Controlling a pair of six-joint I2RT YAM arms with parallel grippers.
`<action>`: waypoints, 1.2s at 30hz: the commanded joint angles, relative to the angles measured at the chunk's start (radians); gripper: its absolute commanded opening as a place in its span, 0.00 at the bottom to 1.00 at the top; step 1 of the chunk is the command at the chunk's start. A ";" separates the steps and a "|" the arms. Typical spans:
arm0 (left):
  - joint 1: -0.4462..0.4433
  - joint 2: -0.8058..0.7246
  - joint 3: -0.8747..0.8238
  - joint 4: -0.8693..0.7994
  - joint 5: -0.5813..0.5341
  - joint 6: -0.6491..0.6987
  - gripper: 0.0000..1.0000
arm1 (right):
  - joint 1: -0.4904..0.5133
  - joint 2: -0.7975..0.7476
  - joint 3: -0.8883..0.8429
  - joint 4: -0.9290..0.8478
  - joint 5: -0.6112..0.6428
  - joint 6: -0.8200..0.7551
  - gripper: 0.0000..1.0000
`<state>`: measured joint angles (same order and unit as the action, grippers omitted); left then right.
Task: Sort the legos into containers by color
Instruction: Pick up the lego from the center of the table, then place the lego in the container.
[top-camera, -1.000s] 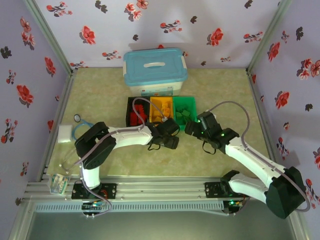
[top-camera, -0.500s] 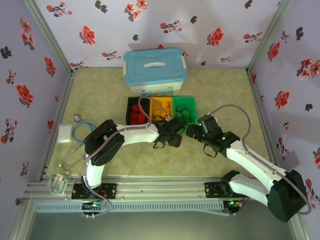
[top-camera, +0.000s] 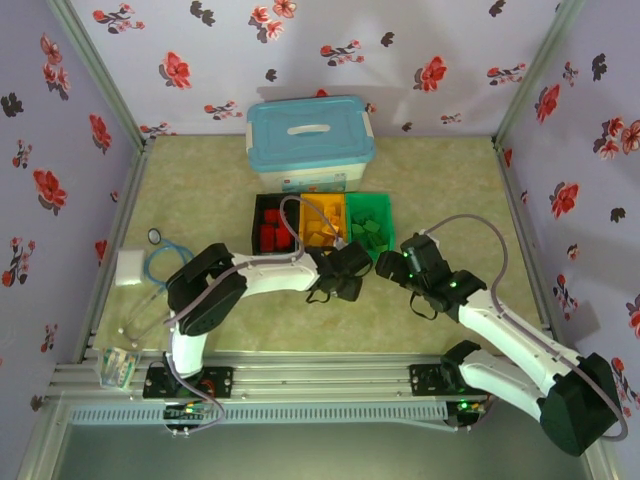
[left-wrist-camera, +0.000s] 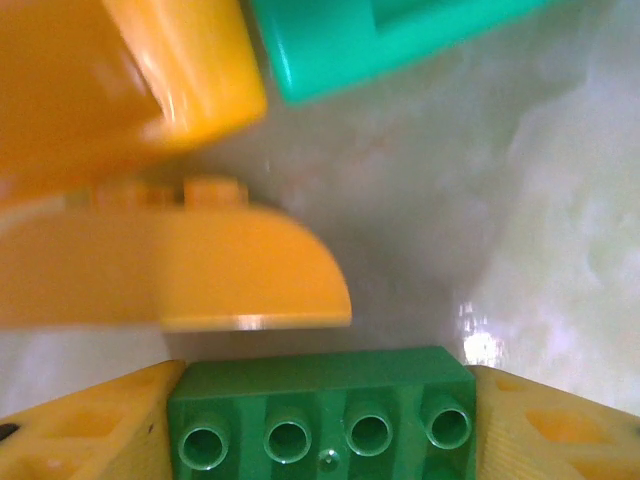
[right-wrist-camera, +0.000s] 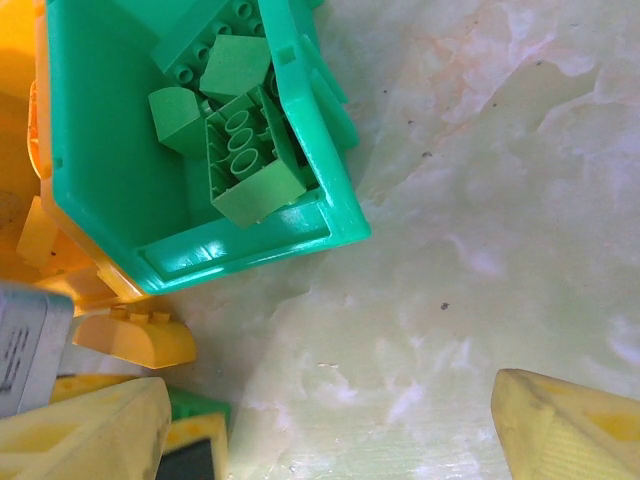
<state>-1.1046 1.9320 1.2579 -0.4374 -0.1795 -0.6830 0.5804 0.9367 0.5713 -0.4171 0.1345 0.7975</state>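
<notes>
Thing in hand: a green brick (left-wrist-camera: 320, 415), with 4 studs shown in 1 row, is seen low in the left wrist view.
Left gripper: the left gripper (left-wrist-camera: 320, 372) is seen with 1 yellow finger (left-wrist-camera: 90, 425) flush against each end of the brick, so the brick is judged to be gripped.
Right gripper: the right gripper (right-wrist-camera: 330, 430) is spread wide with nothing between its fingers, over bare table (right-wrist-camera: 480, 200).
Place of the brick: it is just short of the bins' near edge. The green bin (left-wrist-camera: 400, 40) lies at 12 o'clock from it and the orange-yellow bin (left-wrist-camera: 100, 80) at 11 o'clock. Whether the brick rests on the table or is lifted cannot be told.
Neighbour: a curved orange-yellow brick (left-wrist-camera: 220, 280) lies on the table at 11 o'clock, near but apart.
Third bin: the black bin (top-camera: 256, 215) is set at 9 o'clock of the orange-yellow bin, in the same row.
Weight: the brick is judged very light.
Stiffness: it is judged rigid, so no give under the pads is expected.
Surface: it is smooth and glossy, so slipping or pivoting is to be expected from an off-centre hold.
Fragility: none is expected, and a short drop should be tolerated.
Hold: the flat end faces are best taken, centred and below the studs.
Destination: the green bin is judged correct, as several green bricks (right-wrist-camera: 240, 150) already lie in it.
</notes>
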 joint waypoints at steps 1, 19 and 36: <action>-0.013 -0.090 -0.025 -0.034 -0.006 -0.022 0.47 | 0.000 0.002 -0.018 0.003 0.025 0.021 0.83; 0.124 -0.066 0.319 -0.056 0.101 0.165 0.46 | -0.005 -0.279 0.008 -0.225 0.234 0.110 0.77; 0.201 -0.095 0.367 0.012 0.189 0.234 0.82 | -0.008 -0.280 0.020 -0.247 0.160 0.066 0.77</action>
<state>-0.9039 1.9408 1.6936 -0.4633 0.0017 -0.4805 0.5774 0.6121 0.5697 -0.6933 0.3244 0.8871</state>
